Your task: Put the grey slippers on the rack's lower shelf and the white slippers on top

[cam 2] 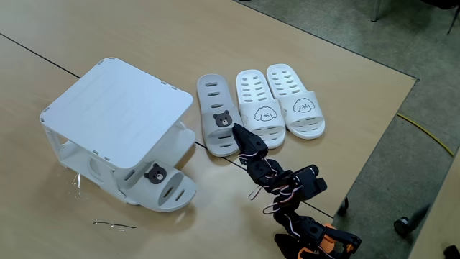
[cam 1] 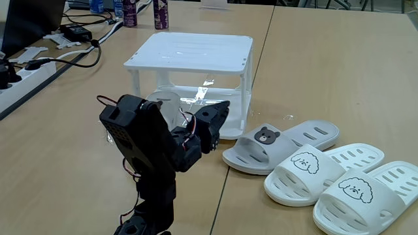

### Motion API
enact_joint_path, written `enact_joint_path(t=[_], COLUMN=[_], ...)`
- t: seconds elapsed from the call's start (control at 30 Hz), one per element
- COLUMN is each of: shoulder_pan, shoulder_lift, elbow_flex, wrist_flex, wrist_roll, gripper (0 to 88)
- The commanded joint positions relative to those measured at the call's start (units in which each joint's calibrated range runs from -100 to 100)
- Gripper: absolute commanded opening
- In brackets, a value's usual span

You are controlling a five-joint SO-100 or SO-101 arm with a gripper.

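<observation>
The white rack [cam 1: 189,51] [cam 2: 108,108] stands on the table. One of the grey slippers [cam 2: 167,188] [cam 1: 164,103] lies on the lower shelf [cam 1: 225,129] and sticks out of its open side, bear face outward. The other grey slipper [cam 1: 277,145] [cam 2: 215,119] lies on the table beside the rack. The two white slippers [cam 1: 320,171] [cam 1: 369,196] [cam 2: 257,106] [cam 2: 296,101] lie next to it, side by side. My gripper [cam 1: 221,124] [cam 2: 248,138] hangs just off the table-side grey slipper's strap end. It is nearly shut, with nothing in it.
Bottles [cam 1: 160,14], a power strip [cam 1: 19,73] and cables [cam 1: 81,55] sit at the far left of the table. A thin wire [cam 2: 115,225] lies on the table near the rack. The table edge [cam 2: 374,155] runs close behind my arm's base.
</observation>
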Motion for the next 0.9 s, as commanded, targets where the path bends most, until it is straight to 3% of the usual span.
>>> enact_joint_path(t=[0.0, 0.1, 0.17, 0.87], shoulder_pan=[1.03, 1.03, 1.03, 4.56], shoulder_lift=[8.69, 20.3, 25.43, 60.52], elbow_flex=[-4.43, -15.25, -21.3, -65.77], wrist_flex=[0.26, 0.08, 0.08, 0.34], wrist_roll=[0.37, 0.37, 0.37, 0.37], gripper=[1.7, 20.0, 24.7, 25.3])
